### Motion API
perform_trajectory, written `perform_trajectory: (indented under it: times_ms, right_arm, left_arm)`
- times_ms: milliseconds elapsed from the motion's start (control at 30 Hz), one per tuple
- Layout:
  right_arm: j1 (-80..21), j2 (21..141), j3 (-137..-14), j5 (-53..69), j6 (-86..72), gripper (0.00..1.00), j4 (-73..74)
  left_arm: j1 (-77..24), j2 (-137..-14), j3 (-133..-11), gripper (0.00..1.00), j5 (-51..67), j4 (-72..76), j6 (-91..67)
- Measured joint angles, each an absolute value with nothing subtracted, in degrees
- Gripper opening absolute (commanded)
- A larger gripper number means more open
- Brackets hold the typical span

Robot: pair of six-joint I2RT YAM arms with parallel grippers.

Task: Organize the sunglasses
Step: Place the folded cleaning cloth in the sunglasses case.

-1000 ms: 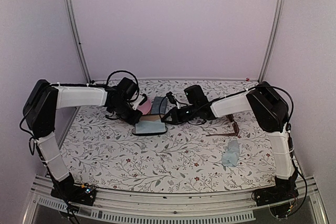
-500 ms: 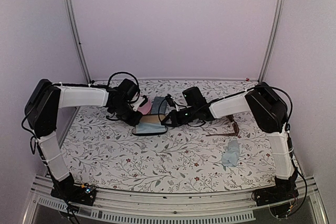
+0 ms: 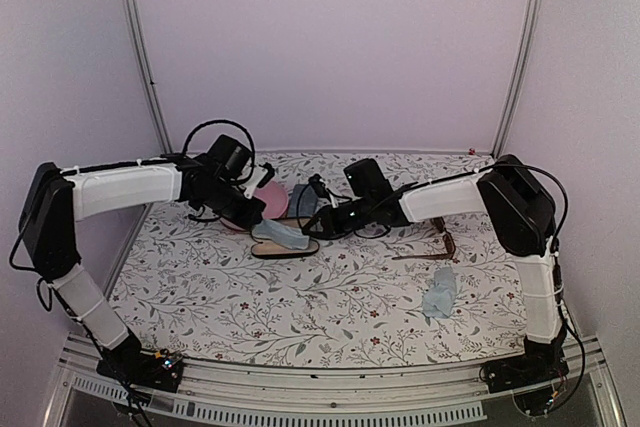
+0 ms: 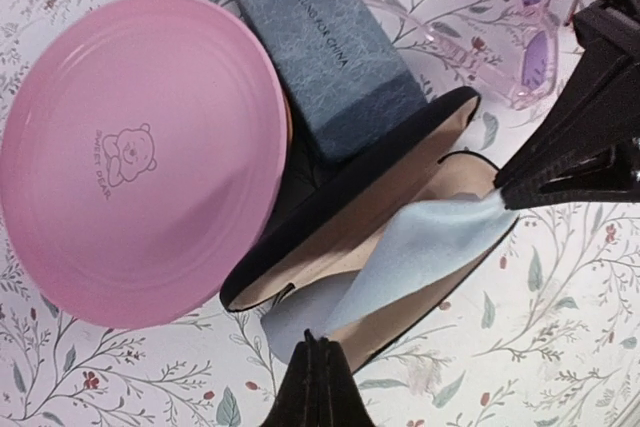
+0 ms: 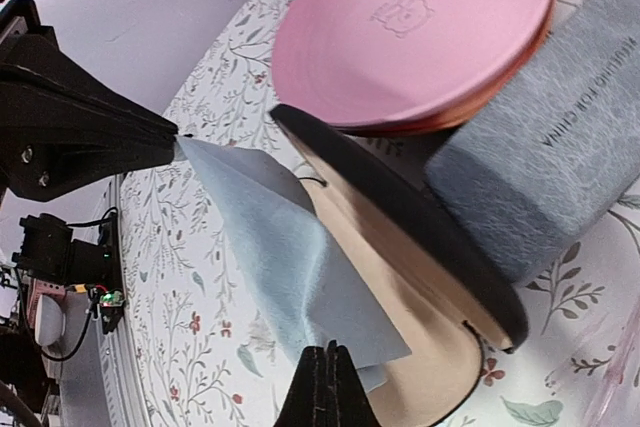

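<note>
There were two pairs of sunglasses on the counter (image 3: pixel 300 317): a reddish-brown pair (image 3: pixel 443 240) and a pale pinkish pair (image 4: pixel 540 52). There were two cases, a black oval case (image 4: pixel 370 172) and a grey-blue rectangular case (image 4: pixel 330 57). There were also two light blue cloths, the cloth at the oval case (image 4: pixel 430 242) and the loose cloth (image 3: pixel 440 292), and one pink round dish (image 4: pixel 140 157).
</note>
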State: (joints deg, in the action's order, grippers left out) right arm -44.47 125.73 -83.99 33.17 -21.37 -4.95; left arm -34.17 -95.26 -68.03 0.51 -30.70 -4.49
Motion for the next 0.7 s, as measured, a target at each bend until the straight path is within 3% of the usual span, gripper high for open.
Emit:
perform_trajectory:
  times_ms: [300, 700]
  right_arm:
    - [-47.92, 117.32, -79.77, 32.42, -20.43, 0.00, -5.02]
    - [-49.87, 114.50, -72.31, 30.22, -21.80, 0.00, -6.42]
  left_arm:
    - [-37.78, -84.97, -61.60, 0.00, 0.86, -30.76, -7.84]
    - [-40.34, -81.21, -54.89, 0.00, 0.78, -30.92, -11.62]
